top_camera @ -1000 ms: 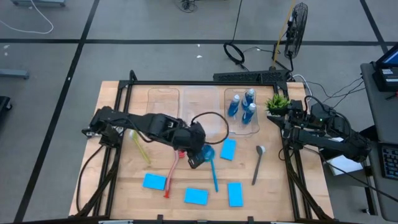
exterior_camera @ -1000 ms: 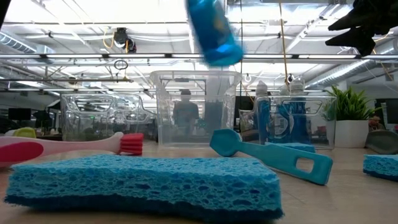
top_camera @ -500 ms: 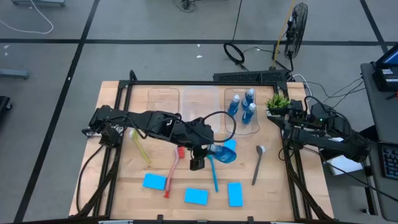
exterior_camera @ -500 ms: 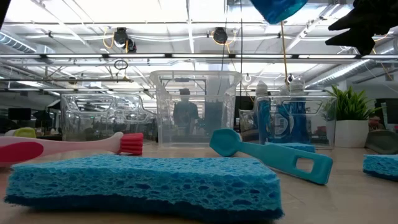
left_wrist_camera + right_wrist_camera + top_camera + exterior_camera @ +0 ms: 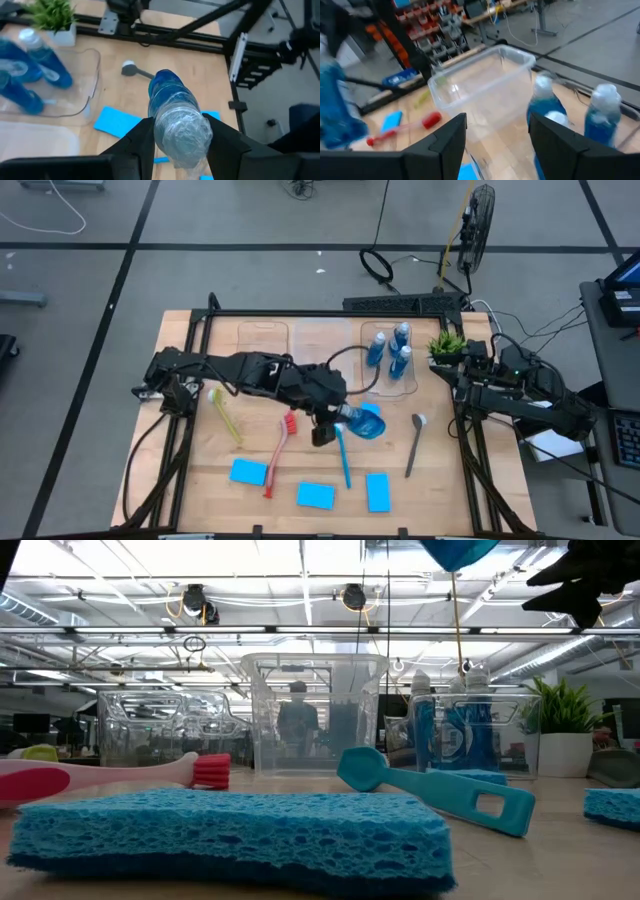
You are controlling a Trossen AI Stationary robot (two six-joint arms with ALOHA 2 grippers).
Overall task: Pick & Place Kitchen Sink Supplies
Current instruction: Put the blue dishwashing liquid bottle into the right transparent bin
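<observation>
One bottle (image 5: 175,117) clamped in left end effector (image 5: 177,142), above table (image 5: 440,480)

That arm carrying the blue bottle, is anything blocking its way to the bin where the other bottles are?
Nothing visible does. The left claw holds the blue bottle in the air, above a sponge and brushes on the table. The bin with three bottles is open-topped, just beyond it.
</observation>
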